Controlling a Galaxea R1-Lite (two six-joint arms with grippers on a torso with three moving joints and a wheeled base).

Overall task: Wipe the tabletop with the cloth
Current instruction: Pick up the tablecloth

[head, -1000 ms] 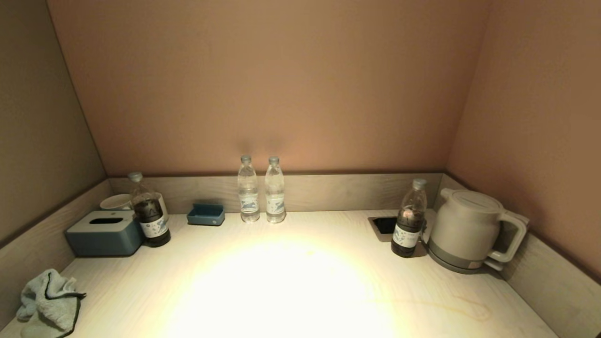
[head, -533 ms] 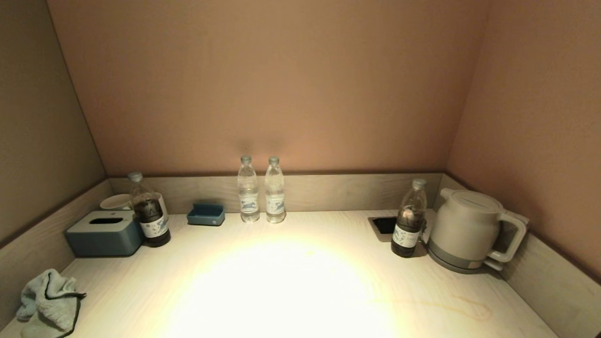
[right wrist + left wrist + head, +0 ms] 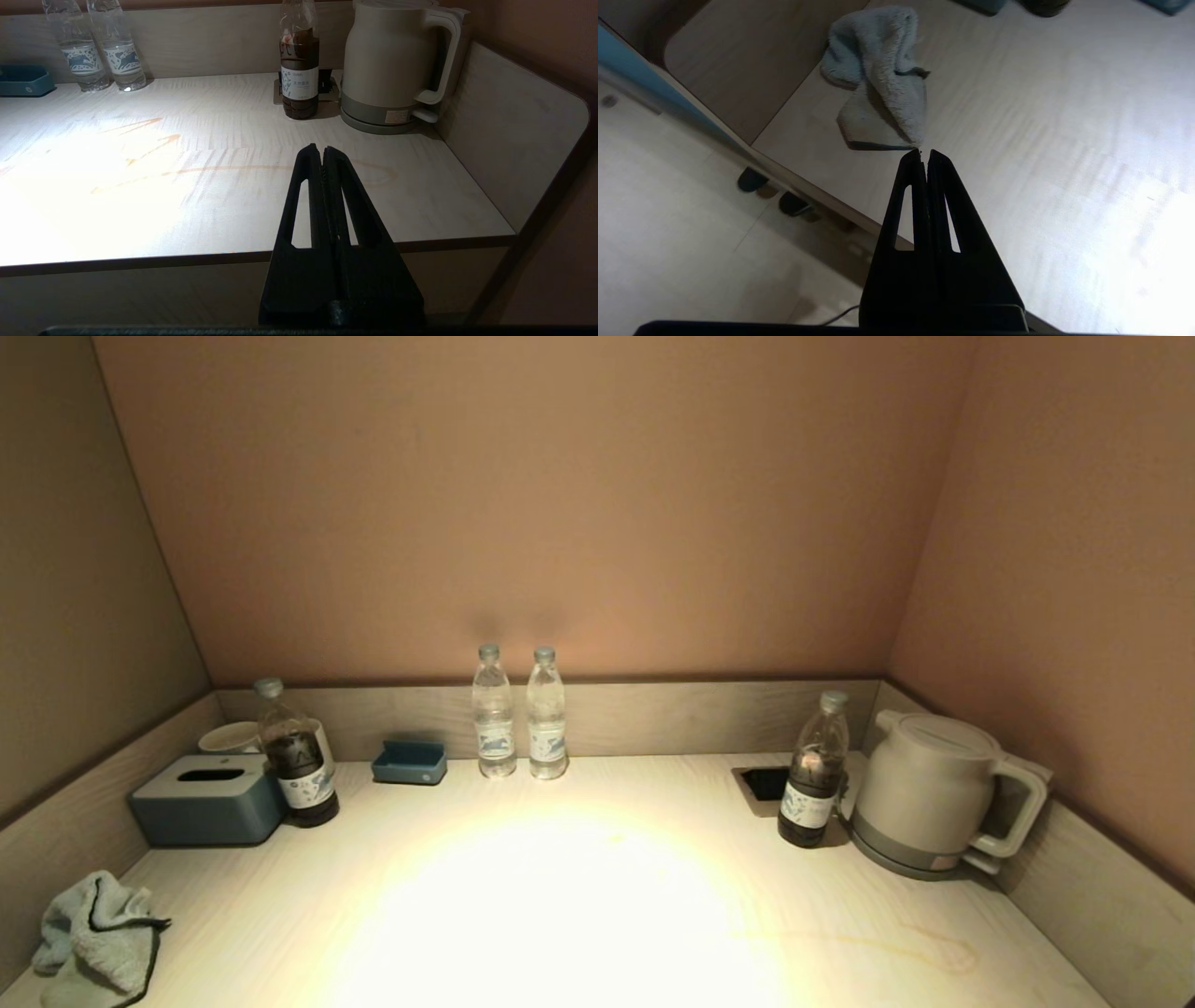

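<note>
The cloth (image 3: 93, 933) lies crumpled at the near left corner of the counter (image 3: 579, 896), close against the left side panel and clear of the other items. It is pale blue-grey with a dark edge. In the left wrist view the cloth (image 3: 880, 79) sits just beyond the tips of the left pincer (image 3: 924, 156), which hangs above the counter's front edge with its two fingers pressed together and holding nothing. Whether the tips touch the cloth cannot be told.

The right pincer (image 3: 322, 154) is held in front of the counter's near edge toward the right side, its fingers likewise closed and empty. Neither arm shows in the head view.

Faint orange streaks (image 3: 154, 140) curve across the counter in front of the right pincer, and a thin looping trace (image 3: 896, 947) shows near the right front in the head view.

Along the back stand a tissue box (image 3: 207, 800), a white cup (image 3: 231, 737) behind it, a dark bottle (image 3: 297, 761) just beside the box, a small blue tray (image 3: 409, 763), and two clear water bottles (image 3: 519, 714) side by side. To the right, a second dark bottle (image 3: 812, 775) stands beside a dark recess (image 3: 764, 784) in the counter, with a kettle (image 3: 934, 793) on its base in the right corner.
</note>
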